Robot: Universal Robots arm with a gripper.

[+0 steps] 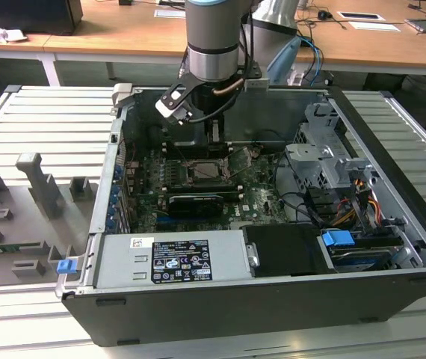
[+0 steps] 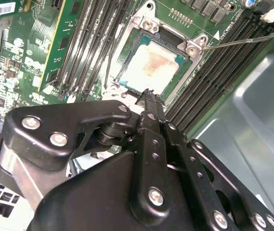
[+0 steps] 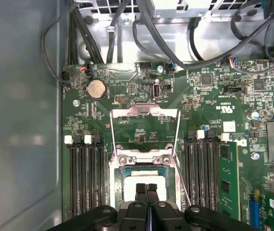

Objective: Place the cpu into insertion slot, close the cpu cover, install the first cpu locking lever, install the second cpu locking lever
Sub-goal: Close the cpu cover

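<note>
Cpu seated; jaws pressed together, holding nothing.
In the second wrist view the cpu [image 2: 151, 70] lies in the insertion slot [image 2: 146, 24], just beyond the jaws; the first wrist view adds the cpu cover [image 3: 145, 112], raised open.

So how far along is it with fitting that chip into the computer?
Done, it seems: the cpu lies in the insertion slot. In hand: the gripper, shut and empty, sits just above the chip's edge. Left: the cpu cover is tipped back open beyond the slot, and a thin locking lever stands free beside it, so closing the cover and both lever steps remain.
</note>
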